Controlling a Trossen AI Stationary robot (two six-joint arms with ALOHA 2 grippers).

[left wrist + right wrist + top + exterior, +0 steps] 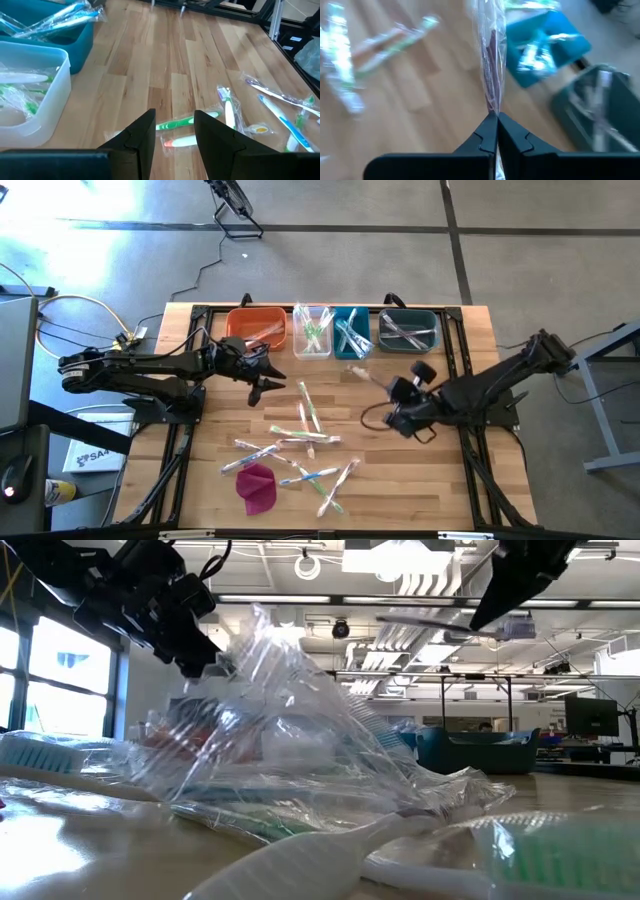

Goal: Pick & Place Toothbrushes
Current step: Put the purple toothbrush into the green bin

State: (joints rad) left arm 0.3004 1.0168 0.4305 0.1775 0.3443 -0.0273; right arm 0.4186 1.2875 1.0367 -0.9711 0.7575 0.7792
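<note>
Several wrapped toothbrushes (300, 425) lie scattered on the middle and near part of the wooden table. Others fill the bins along the far edge. My left gripper (266, 380) hovers open near the orange bin; in its wrist view its fingers (172, 145) stand above a green-handled toothbrush (176, 123) without touching it. My right gripper (392, 387) is shut on one wrapped toothbrush (360, 372) in front of the blue bin (352, 332). In the low view a pile of wrapped toothbrushes (290, 740) fills the foreground. My right gripper pinches the wrapped toothbrush partway along its length between its two shut fingers. The toothbrush lies across the fingers at an angle. It is lifted clear of the table, roughly level, pointing toward the table's left.
Four bins stand in a row at the far edge: orange (255, 328), clear (312, 330), blue and dark teal (408, 330). A magenta cloth lump (257, 485) lies near the near edge. Bare wood lies between the two grippers.
</note>
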